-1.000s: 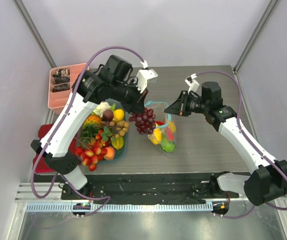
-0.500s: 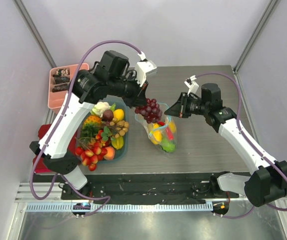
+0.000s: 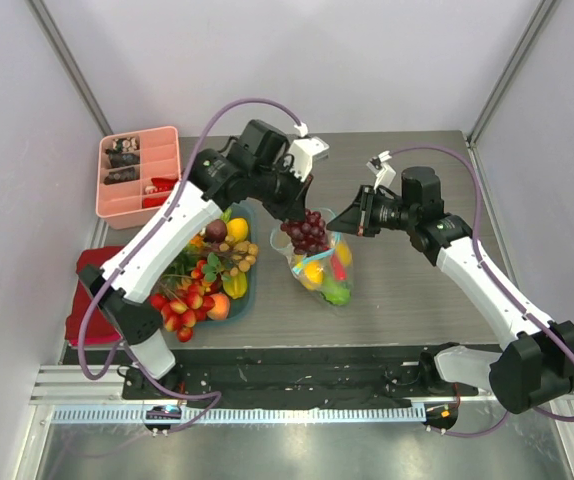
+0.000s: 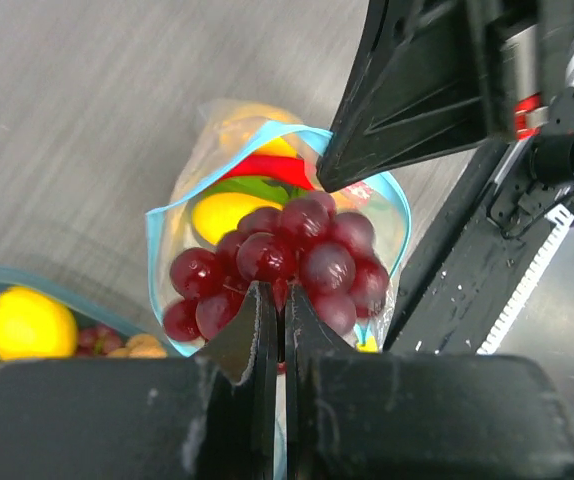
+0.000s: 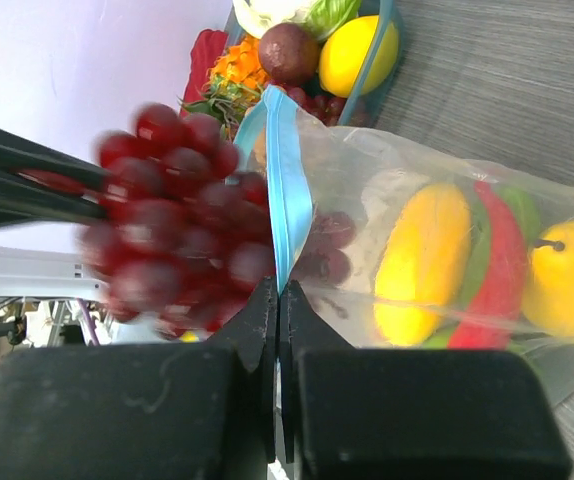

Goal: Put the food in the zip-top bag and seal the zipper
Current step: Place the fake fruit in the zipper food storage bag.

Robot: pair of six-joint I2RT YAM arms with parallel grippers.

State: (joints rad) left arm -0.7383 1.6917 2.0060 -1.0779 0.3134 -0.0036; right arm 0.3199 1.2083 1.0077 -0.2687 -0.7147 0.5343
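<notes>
A bunch of purple grapes point(image 3: 307, 232) point(image 4: 287, 260) hangs right over the open mouth of the zip-top bag point(image 3: 327, 272), with my left gripper point(image 3: 296, 214) point(image 4: 280, 292) shut on its stem. In the right wrist view the grapes point(image 5: 167, 220) are blurred beside the zipper point(image 5: 287, 190). My right gripper point(image 3: 340, 222) point(image 5: 279, 292) is shut on that teal zipper edge and holds the bag's mouth up. Inside the bag lie a yellow lemon point(image 5: 422, 260), a red chili point(image 5: 492, 265) and something green. More food point(image 3: 202, 275) fills a teal dish point(image 3: 247, 298) to the left.
A pink divided tray point(image 3: 137, 182) stands at the back left. A dark red cloth point(image 3: 85, 290) lies at the table's left edge. The right arm's black wrist point(image 4: 437, 70) hangs close above the bag's far side. Grey walls close in on three sides.
My left arm has come down a little and slightly right, bringing the grapes down to the bag's mouth. The right gripper has kept its hold on the bag's edge.
</notes>
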